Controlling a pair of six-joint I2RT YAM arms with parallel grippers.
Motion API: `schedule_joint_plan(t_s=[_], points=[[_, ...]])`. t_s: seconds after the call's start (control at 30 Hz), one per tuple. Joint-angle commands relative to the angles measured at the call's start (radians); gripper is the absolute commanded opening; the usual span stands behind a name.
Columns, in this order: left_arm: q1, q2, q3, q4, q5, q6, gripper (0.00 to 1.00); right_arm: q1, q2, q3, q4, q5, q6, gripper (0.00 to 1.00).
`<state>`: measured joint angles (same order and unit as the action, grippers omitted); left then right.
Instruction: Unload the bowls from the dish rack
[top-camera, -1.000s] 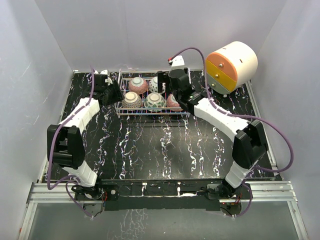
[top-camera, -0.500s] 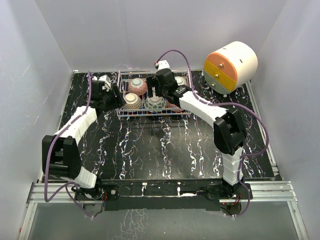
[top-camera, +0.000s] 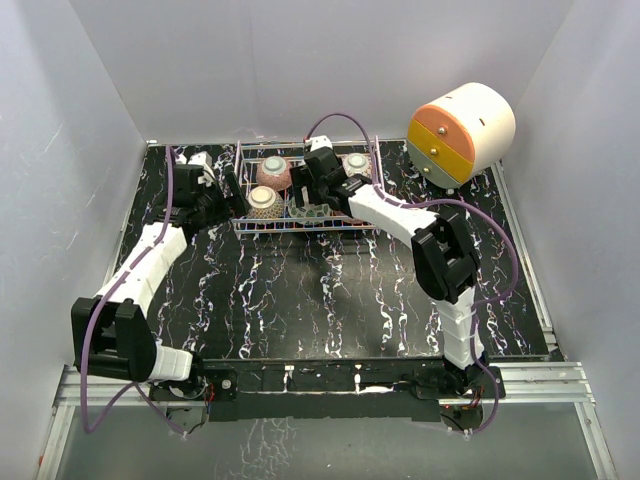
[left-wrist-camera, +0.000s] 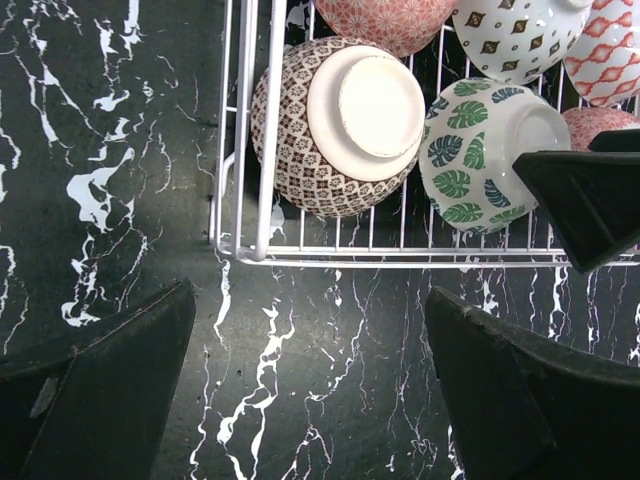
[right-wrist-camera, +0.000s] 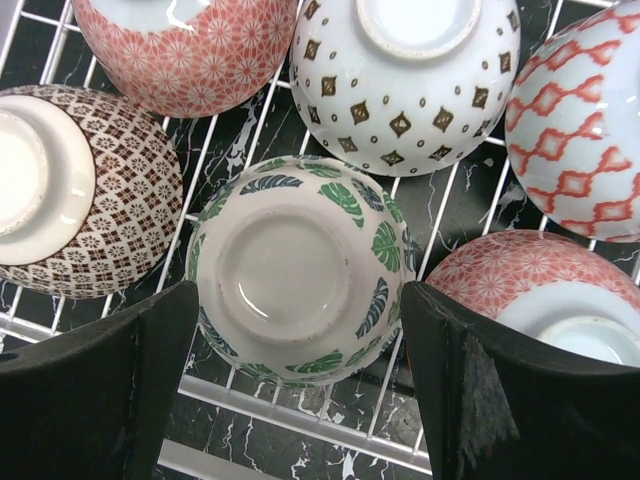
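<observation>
- Left claw (left-wrist-camera: 308, 300) wide open, empty, over counter (left-wrist-camera: 100, 200) at near left corner of rack (left-wrist-camera: 243, 150)
- Right claw (right-wrist-camera: 298, 298) open, straddling leaf bowl (right-wrist-camera: 285, 265) in rack

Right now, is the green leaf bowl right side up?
No, the green leaf bowl sits upside down, its pale foot ring facing up.

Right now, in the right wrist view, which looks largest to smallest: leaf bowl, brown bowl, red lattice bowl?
leaf bowl
brown bowl
red lattice bowl
The last two are cropped, so their order is unsure.
</observation>
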<state>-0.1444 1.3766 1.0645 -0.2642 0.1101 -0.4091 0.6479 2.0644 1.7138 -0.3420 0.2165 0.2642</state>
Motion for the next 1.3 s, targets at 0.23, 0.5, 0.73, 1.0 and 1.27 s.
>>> schedule_joint_plan(t_s=[0.23,0.5,0.73,1.0,1.27], points=[[-0.002,-0.064,-0.027,-0.040,-0.018,0.045,0.97,0.010,0.060,0.082,0.021,0.047,-0.002,0.75],[-0.003,-0.075,-0.055,-0.040,-0.026,0.058,0.97,0.012,0.073,0.085,0.023,0.067,0.004,0.53],[-0.003,-0.071,-0.057,-0.035,-0.020,0.055,0.97,0.013,0.052,0.072,0.030,0.092,0.009,0.39],[-0.003,-0.090,-0.018,-0.062,0.003,0.053,0.97,0.013,-0.002,0.124,0.033,0.108,0.016,0.34],[-0.003,-0.120,0.037,-0.097,0.016,0.051,0.97,0.012,-0.012,0.191,0.014,0.109,0.000,0.33]])
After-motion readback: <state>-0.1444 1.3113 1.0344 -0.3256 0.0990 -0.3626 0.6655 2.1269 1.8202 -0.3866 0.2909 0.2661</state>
